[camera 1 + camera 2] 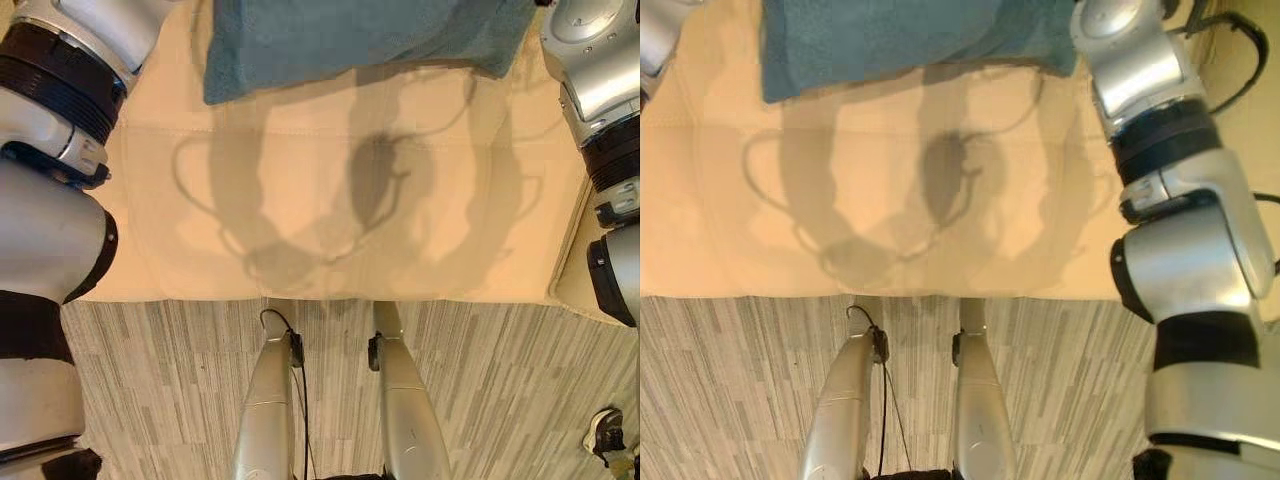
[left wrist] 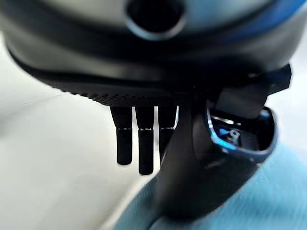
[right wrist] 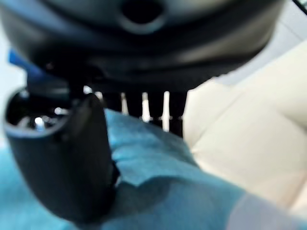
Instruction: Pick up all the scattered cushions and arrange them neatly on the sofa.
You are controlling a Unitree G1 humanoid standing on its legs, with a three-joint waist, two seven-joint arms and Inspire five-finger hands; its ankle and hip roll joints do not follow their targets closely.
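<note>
The teal cushion (image 1: 360,40) is held up over the far part of the cream sofa seat (image 1: 330,220), spanning most of the seat's width, its near edge running roughly level from left to right. You are looking down on it from the head views, with both silver-grey arms reaching toward its two ends, one at the far left and one at the far right.

Your left hand (image 2: 192,158) is sitting at the cushion's left end. In the left wrist view, the dark fingers (image 2: 139,143) are hanging straight in a row, their tips clear of the teal fabric and showing against the pale sofa surface behind, while the thumb is lying against the cushion's top face. The hand is reading as nearly closed, but not clamped on the fabric.

Your right hand (image 3: 62,163) is sitting at the cushion's right end. In the right wrist view, the thumb is pressing down on the teal fabric, and the fingers (image 3: 154,108) are extending straight past the cushion's far rim, partly hidden behind it. You cannot tell from these views whether those fingers are curling round the edge.

The grey striped floor (image 1: 500,400) is showing on the near side of the sofa's front edge. The cream sofa back (image 3: 249,134) is showing just beside the cushion in the right wrist view.
</note>
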